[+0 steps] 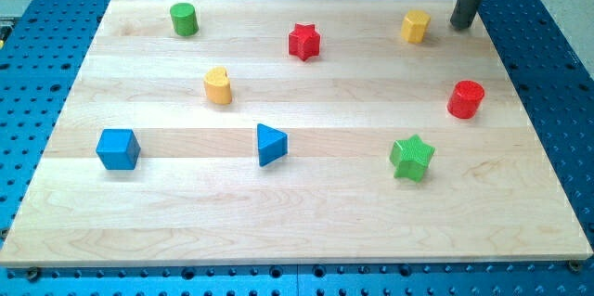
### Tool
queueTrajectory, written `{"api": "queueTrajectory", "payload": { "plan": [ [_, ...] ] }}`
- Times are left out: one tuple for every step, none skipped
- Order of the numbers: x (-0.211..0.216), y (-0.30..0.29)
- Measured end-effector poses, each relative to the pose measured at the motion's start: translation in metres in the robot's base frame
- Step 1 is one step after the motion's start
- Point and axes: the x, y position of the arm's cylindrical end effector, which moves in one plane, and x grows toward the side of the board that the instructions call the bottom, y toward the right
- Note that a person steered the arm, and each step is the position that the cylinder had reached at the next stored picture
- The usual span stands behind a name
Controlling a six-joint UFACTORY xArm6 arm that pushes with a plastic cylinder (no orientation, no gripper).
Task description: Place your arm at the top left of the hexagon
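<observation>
The yellow hexagon block point(416, 26) stands near the top right of the wooden board point(297, 212). My tip point(461, 26) is the lower end of a dark rod that comes down from the view's top right. It is just to the right of the yellow hexagon, level with it, with a small gap between them. The tip touches no block.
A red star point(303, 42) is at top centre, a green cylinder point(184, 19) at top left, a yellow heart point(218, 85) left of centre. A blue cube point(118, 148), a blue triangle point(270, 144), a green star point(412, 157) and a red cylinder point(466, 99) lie lower.
</observation>
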Motion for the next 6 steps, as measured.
{"api": "queueTrajectory", "payload": {
  "plan": [
    [-0.02,-0.051],
    [-0.02,-0.052],
    [0.031,-0.074],
    [0.035,-0.18],
    [0.015,-0.191],
    [-0.023,-0.146]
  ]
}}
